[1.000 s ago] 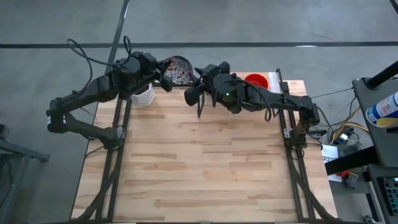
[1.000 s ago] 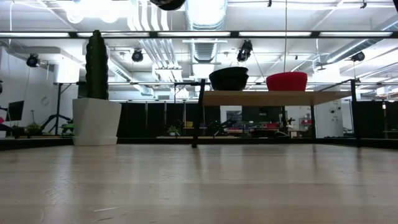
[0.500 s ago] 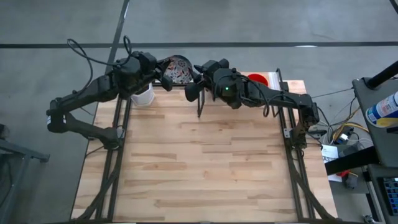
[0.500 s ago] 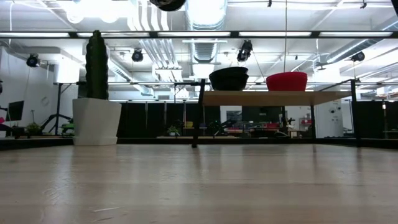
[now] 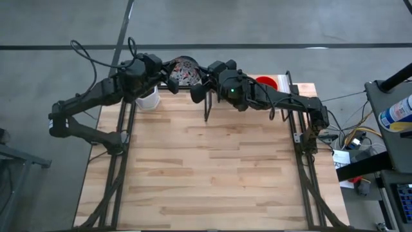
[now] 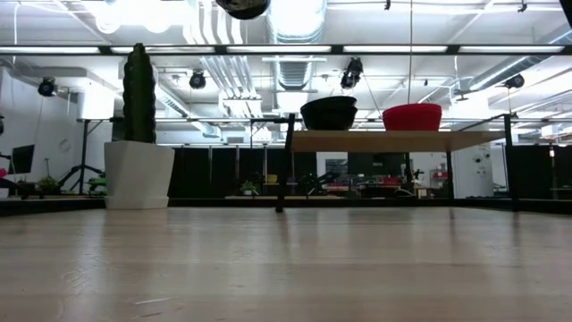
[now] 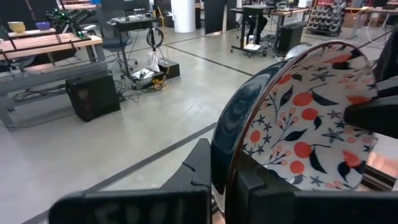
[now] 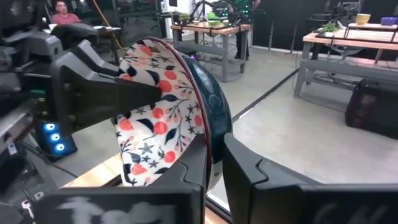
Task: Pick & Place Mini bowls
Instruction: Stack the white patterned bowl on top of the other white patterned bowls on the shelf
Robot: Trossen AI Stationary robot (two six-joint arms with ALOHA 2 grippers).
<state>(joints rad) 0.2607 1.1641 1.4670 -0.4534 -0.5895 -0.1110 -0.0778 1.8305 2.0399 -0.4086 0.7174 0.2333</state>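
A mini bowl [image 5: 185,69], white inside with a red-blue floral pattern and dark glossy outside, hangs on edge above the table's far edge between both arms. My left gripper [image 5: 172,78] is shut on its left rim and my right gripper [image 5: 205,76] on its right rim. Each wrist view shows this bowl [image 7: 298,112] [image 8: 165,118] close up between that arm's own fingers. A plain red mini bowl [image 6: 412,116] and a dark-looking bowl [image 6: 329,114] sit by their bases on a raised wooden shelf [image 6: 393,140] at the far right. My left gripper [image 7: 222,175] holds the bowl's rim [image 7: 231,152], one finger on the dark outer wall [image 7: 199,165] and one on the patterned inside [image 7: 264,183]. The fingers come about level from the table's left. The bowl stands on edge, lifted clear of the table. My right gripper [image 8: 214,165] has the opposite rim [image 8: 206,140] between its fingers, one on the patterned inside [image 8: 186,171] and one on the dark outer wall [image 8: 249,168]. It comes about level from the table's right. The bowl stays on edge in the air.
A white pot with a green cactus [image 6: 138,170] stands at the table's far left corner [image 5: 147,98]. The shelf's thin dark leg [image 5: 206,109] stands just below the grippers. The wide wooden tabletop [image 5: 206,167] stretches toward the near edge.
My right gripper has closed, and its fingers now stand on the bowl's right rim. The bowl has stayed on edge in my left gripper.
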